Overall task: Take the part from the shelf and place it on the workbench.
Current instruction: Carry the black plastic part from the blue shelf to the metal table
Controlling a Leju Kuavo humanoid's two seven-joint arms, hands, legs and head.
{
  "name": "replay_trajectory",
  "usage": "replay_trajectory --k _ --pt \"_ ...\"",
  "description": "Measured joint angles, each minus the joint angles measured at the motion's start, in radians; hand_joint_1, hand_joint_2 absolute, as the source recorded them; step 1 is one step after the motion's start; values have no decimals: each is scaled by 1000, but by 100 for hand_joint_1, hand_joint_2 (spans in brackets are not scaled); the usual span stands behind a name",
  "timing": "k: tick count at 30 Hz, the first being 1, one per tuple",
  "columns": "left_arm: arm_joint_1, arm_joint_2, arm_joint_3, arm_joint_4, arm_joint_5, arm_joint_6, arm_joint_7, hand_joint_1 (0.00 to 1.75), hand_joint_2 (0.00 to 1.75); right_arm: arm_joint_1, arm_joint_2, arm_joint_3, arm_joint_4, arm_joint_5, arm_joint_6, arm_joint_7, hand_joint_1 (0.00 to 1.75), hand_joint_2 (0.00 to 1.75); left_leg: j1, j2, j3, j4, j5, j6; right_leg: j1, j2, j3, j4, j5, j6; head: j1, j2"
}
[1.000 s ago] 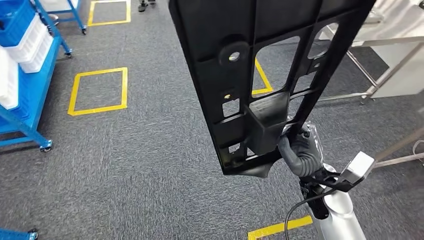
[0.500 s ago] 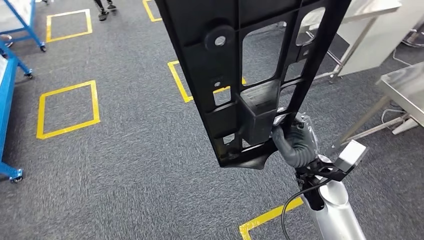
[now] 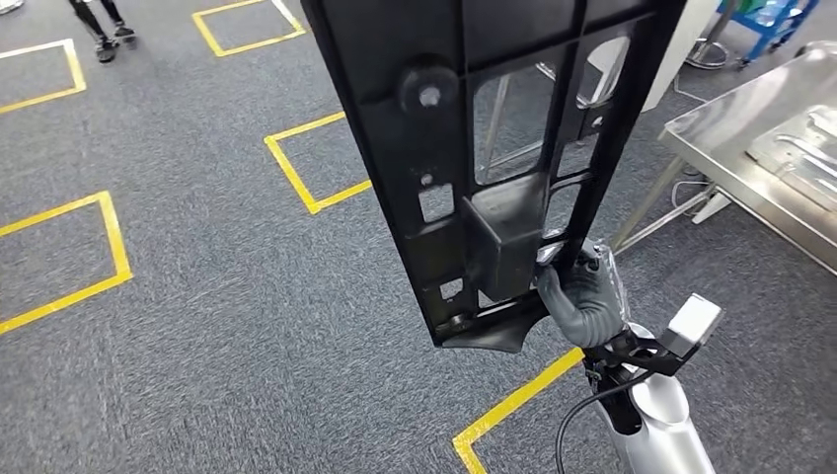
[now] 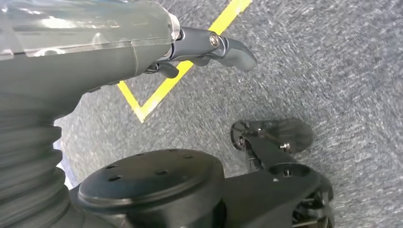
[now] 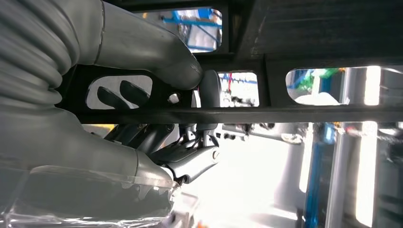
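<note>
Whole floor scene shifted across head view since earlier frames: robot turned, blue shelf gone from sight, steel workbench surface (image 3: 760, 128) now at right. Means carry phase nearly over, placing not yet begun. Large black ribbed plastic panel with cut-out windows (image 3: 494, 128) held upright above grey carpet with yellow tape squares (image 3: 197, 326). Right hand (image 3: 580, 296) clenched on panel's lower edge. Left hand (image 4: 142, 47) hangs over floor, holding nothing, fingers loosely apart.

The right arm reaches up and forward, its silver forearm rising from below. The right hand (image 3: 582, 296) is wrapped around the lower edge of the black part (image 3: 474, 148), thumb on one side. The left hand (image 4: 142, 42) hangs low, holding nothing.
</note>
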Motion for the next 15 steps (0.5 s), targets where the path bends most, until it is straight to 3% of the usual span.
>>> replay_trajectory --k 2,3,4,5,7,9,10,12,13,15 --pt "3 0 0 0 -3 1 -1 0 175 3 2 -2 -1 0 0 0 175 175 -4 26 1 -1 -2 5 -2 -41 -65 126 -53 7 0 0" --pt "5 0 0 0 -4 1 -2 0 175 5 3 -3 -1 1 0 0 175 175 -6 39 1 0 -4 5 -4 -48 -86 166 -62 10 0 0" --pt "5 0 0 0 -6 1 -2 0 175 7 3 -3 -1 2 -1 1 175 175 -7 52 2 0 -5 5 -5 -54 -88 169 -52 11 0 0" --pt "4 0 0 0 -8 0 -3 0 175 8 3 -4 -1 3 -2 2 175 175 -7 64 4 1 -8 4 -5 -60 -72 137 -28 11 0 0" --pt "3 0 -3 0 -11 -1 -3 0 175 9 3 -6 -4 4 -5 2 175 175 -10 84 11 1 -14 -2 0 -98 2 2 29 4 0 0" --pt "1 0 -5 0 -14 -4 -4 0 175 13 4 -9 -10 5 -6 2 175 175 -15 101 17 2 -21 -11 10 -131 50 -88 50 -10 0 0" --pt "1 0 -6 0 -16 -4 -4 0 175 15 4 -11 -12 5 -6 2 175 175 -17 110 20 1 -24 -16 14 -133 53 -98 47 -16 0 0" --pt "0 0 -6 0 -16 -5 -3 0 175 24 4 -15 -18 5 -6 2 175 175 -18 126 27 0 -31 -27 12 -108 54 -102 49 -27 0 0" --pt "-1 0 -6 0 -15 -6 -3 0 175 28 4 -16 -20 6 -6 2 175 175 -17 116 27 8 -41 -32 10 -97 57 -106 51 -32 0 0" --pt "-2 0 -6 0 -10 -5 -2 0 175 30 4 -17 -25 6 -4 1 175 175 -13 67 -2 82 -88 -40 3 -76 62 -113 55 -43 0 0"
